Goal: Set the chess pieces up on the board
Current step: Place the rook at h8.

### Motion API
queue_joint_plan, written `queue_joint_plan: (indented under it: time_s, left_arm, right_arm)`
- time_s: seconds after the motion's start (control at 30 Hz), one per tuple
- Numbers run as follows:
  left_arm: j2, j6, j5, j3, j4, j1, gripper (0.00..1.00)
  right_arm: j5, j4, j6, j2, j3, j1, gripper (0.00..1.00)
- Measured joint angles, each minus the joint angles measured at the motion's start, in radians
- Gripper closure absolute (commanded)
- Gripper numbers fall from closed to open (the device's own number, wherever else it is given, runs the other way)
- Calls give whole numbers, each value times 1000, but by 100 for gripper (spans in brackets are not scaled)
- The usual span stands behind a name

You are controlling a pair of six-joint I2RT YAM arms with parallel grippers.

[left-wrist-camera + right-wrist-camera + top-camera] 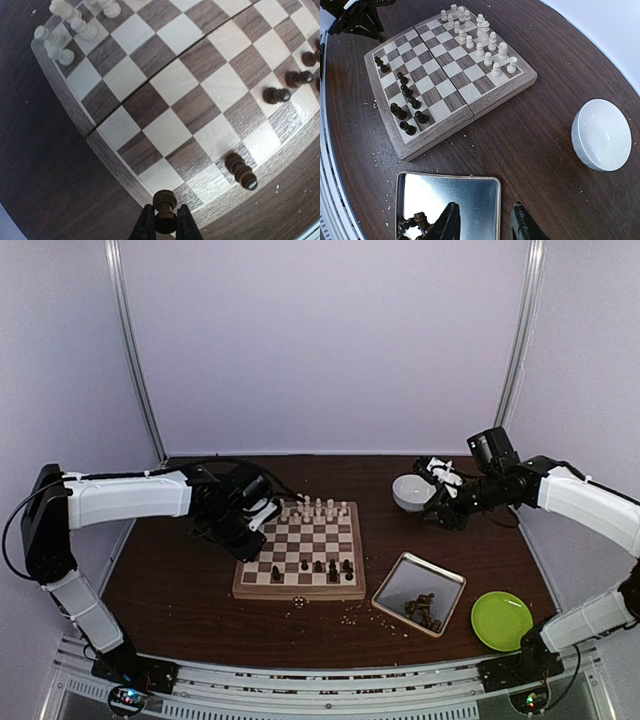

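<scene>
The cream-and-brown square wooden chessboard [447, 90] shows matt, visible grain. The rectangular metal tray [470, 197] is mirror-shiny. The round white bowl [602, 135] looks smooth and glossy; the dark brown tabletop [540, 135] has wood grain.

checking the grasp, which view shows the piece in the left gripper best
Left wrist view: the dark piece sits large between the fingers of the left gripper. Top external and right wrist show only the distant gripper, with the piece too small to make out.

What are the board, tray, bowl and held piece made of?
Board: wood, matte; grain shows in the checks.
Tray: metal, polished; mirror-like reflections.
Bowl: white, glossy; ceramic or plastic, cannot tell.
Dark piece in left claw: probably stained wood; turned, slight sheen.
</scene>
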Motion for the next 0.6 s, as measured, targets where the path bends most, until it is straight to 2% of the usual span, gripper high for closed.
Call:
queue_joint_plan:
  time_s: [0.23,0.6]
  left_arm:
    - [-34,-26,17,-98,1,0,95]
    - [-34,-37,68,-127,39,0,94]
  right_arm:
    - [-2,-2,-13,10,0,0,65]
    - [-3,-10,-15,20,0,0,65]
